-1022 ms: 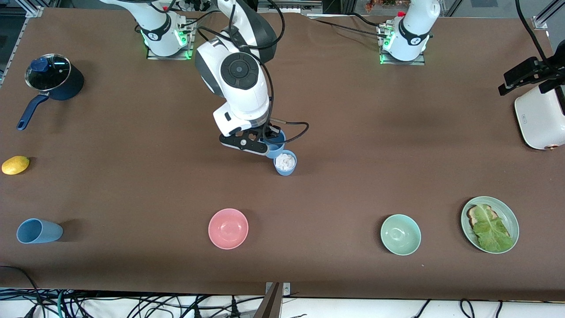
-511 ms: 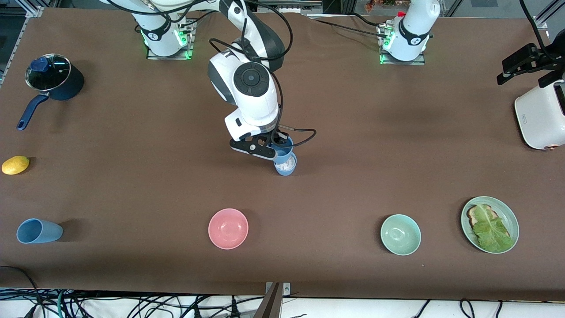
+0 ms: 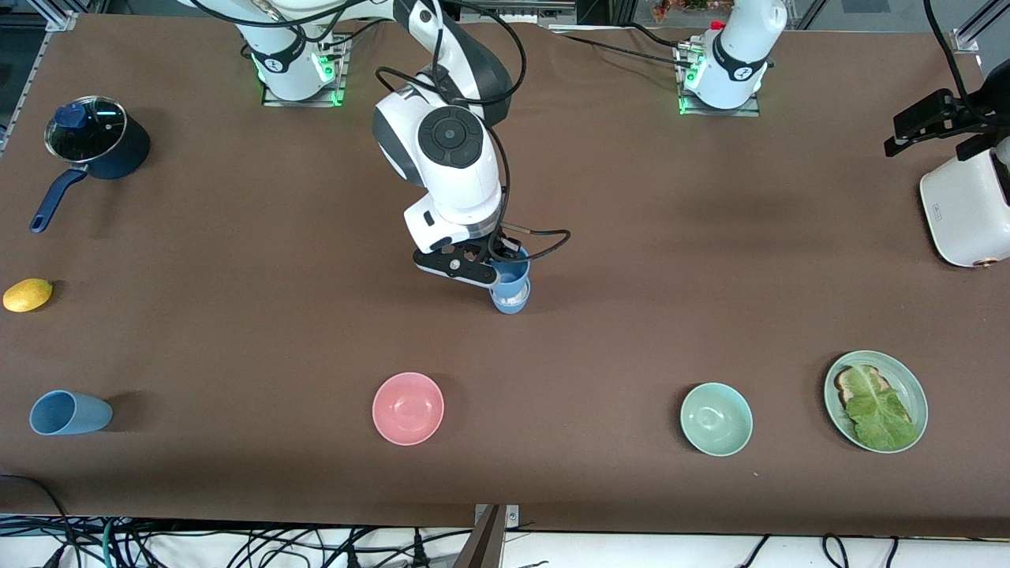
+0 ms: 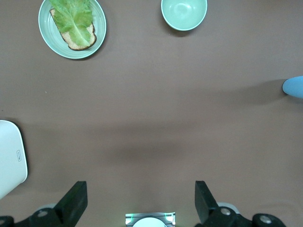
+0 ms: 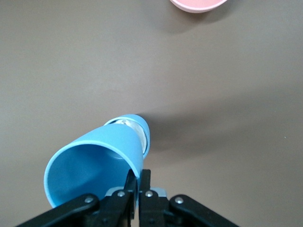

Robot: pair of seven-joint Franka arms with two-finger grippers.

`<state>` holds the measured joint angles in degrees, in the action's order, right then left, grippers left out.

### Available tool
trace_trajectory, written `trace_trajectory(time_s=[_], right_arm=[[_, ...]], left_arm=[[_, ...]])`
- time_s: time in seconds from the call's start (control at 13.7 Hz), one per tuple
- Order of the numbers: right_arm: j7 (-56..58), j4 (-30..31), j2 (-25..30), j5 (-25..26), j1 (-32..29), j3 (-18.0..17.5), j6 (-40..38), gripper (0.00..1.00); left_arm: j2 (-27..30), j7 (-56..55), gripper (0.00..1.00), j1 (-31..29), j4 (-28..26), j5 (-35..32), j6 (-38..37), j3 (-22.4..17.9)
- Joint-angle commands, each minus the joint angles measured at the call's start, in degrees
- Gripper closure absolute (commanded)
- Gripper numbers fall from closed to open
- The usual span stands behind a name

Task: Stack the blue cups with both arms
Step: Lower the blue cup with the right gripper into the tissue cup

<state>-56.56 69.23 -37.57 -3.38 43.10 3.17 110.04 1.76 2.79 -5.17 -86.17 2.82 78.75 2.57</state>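
1. My right gripper (image 5: 138,187) is pinched tight on the rim of the held blue cup (image 5: 97,163), one finger inside the wall and one outside.
2. Its base points down and away from my fingers, the long axis tilted rather than plumb, and it sits right over the standing blue cup (image 3: 510,298) at mid-table, whose rim (image 5: 137,125) peeks out under the base.
3. I judge the next move turns on squaring that axis to the mouth below before lowering; whether the base has entered the mouth, I cannot tell.
4. A third blue cup (image 3: 69,412) lies on its side toward the right arm's end, nearer the front camera.
5. My left gripper (image 4: 141,201) waits spread wide and empty, high by the white appliance (image 3: 964,207).
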Motion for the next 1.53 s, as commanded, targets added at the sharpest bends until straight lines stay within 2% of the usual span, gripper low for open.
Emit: trace_trajectory(time_s=[0.0,0.73,1.46], right_arm=[[-1.0,-4.8,-3.6,0.6,0.6,0.6,-0.4,1.0],[-0.9,-4.6,-4.3,3.4,0.7,0.5,-0.1,1.0],[-0.9,-4.4,-4.0,3.0,1.4,0.4,-2.0,1.0]], left_arm=[[0.8,1.1,0.0,0.8,-0.8,0.7,-0.1,-0.8],[-1.6,0.1,0.0,0.9,-0.2,-0.4,-0.8,-0.5],[-2.2,0.1,0.0,1.0,0.0,-0.4,-0.5,-0.1]])
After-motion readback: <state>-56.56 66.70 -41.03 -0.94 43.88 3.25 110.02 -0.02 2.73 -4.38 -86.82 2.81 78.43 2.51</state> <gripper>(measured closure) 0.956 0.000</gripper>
